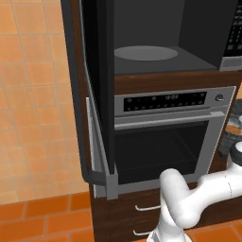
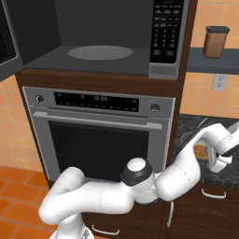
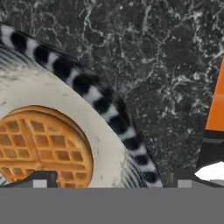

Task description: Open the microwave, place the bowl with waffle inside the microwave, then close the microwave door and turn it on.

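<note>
Claw (image 2: pixel 219 161) hanging over the dark speckled surface (image 3: pixel 166 65) to the right of the oven column, jaws spread wide and clamped on nothing; seen in the hand view, finger tips (image 3: pixel 41 179) low at the frame's bottom with the bowl (image 3: pixel 65 127) directly beneath and offset toward the lower left of that view; rim of the bowl banded black and white, pale inside, not matching a clear faceted glass, so identity taken from the waffle (image 3: pixel 43 146) lying flat in it; no long axis to speak of, bowl round, so approach angle probably free; one tip over the waffle, the other beyond the rim over bare surface, suggesting a rim pinch once lowered; orange floor past the counter's edge at the right of the hand view, leaving open room that side; further out, oven (image 2: pixel 100 135) shut, below the microwave (image 2: pixel 107 42); cavity open and bare, turntable (image 2: pixel 99 52) clear; microwave door (image 1: pixel 92 94) swung fully out to the left, edge-on in the left base view, well clear of the route up and leftward from surface to cavity; brown jar (image 2: pixel 216 42) on a shelf above the surface, a thing to lift past with care.
</note>
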### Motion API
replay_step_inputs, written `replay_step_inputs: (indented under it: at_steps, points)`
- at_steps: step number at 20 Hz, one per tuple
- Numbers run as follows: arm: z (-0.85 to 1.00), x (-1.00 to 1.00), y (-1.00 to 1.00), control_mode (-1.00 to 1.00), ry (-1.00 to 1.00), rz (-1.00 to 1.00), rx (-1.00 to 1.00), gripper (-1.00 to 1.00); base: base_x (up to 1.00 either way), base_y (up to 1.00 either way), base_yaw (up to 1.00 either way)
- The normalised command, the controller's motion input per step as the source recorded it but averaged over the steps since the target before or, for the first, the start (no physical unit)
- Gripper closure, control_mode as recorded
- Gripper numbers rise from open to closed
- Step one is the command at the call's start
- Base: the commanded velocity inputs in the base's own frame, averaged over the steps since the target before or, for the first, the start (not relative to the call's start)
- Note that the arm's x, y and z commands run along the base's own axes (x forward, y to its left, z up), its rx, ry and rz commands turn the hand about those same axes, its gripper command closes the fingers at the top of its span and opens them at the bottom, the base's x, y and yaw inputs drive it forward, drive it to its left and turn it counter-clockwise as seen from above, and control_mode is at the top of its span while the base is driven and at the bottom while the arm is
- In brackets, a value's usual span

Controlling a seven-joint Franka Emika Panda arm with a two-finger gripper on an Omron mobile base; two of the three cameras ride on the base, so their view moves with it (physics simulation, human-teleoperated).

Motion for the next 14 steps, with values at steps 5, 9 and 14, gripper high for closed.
replay_step_inputs:
  at_steps: [5,9,14]
  points:
    - [0.00,0.00,0.00,-1.00,0.00,0.00,0.00,-1.00,0.00,0.00,0.00]
    - [0.00,0.00,0.00,-1.00,0.00,0.00,0.00,1.00,0.00,0.00,0.00]
    - [0.00,0.00,0.00,-1.00,0.00,0.00,0.00,1.00,0.00,0.00,0.00]
